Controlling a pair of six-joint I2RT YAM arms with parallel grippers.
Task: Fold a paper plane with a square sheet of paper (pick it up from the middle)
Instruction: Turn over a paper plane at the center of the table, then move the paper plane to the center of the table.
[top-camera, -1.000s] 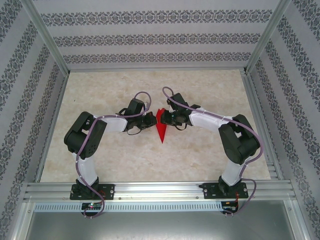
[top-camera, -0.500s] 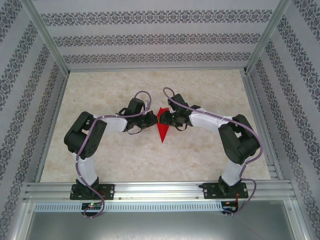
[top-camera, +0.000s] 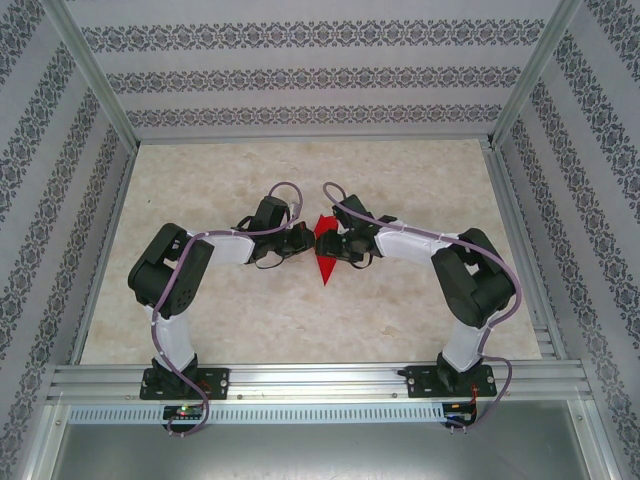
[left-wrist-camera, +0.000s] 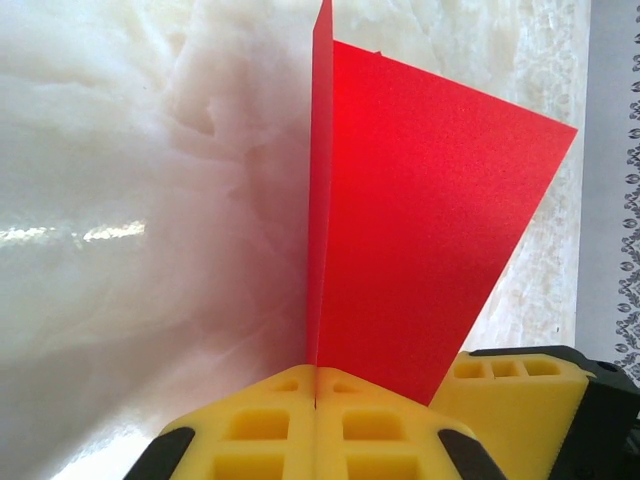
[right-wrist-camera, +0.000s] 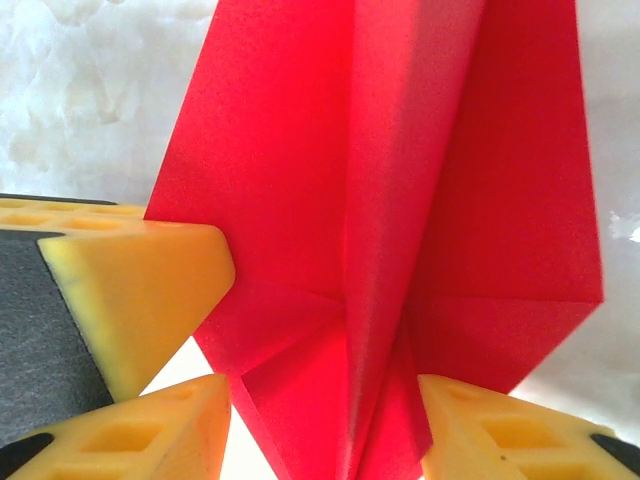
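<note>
Paper plane (top-camera: 324, 252) at mid-table (top-camera: 250, 320), nose toward the near edge, between both grippers. Left wrist view: left gripper (left-wrist-camera: 315, 420) pinched tight on the plane's fold. Right wrist view: right gripper (right-wrist-camera: 325, 430) jaws stand apart, straddling the creased body. From above, neither grip is readable.

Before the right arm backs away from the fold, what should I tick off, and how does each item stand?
1. Hold by the left gripper on the paper plane: ok, fingers shut with the paper pinched between them.
2. Release by the right gripper: ok, fingers apart on either side of the folds.
3. Right pads free of the paper: cannot tell, the edges run very close.
4. Centre crease sharp: ok in the right wrist view.
5. Plane lifted off the table: cannot tell.
</note>
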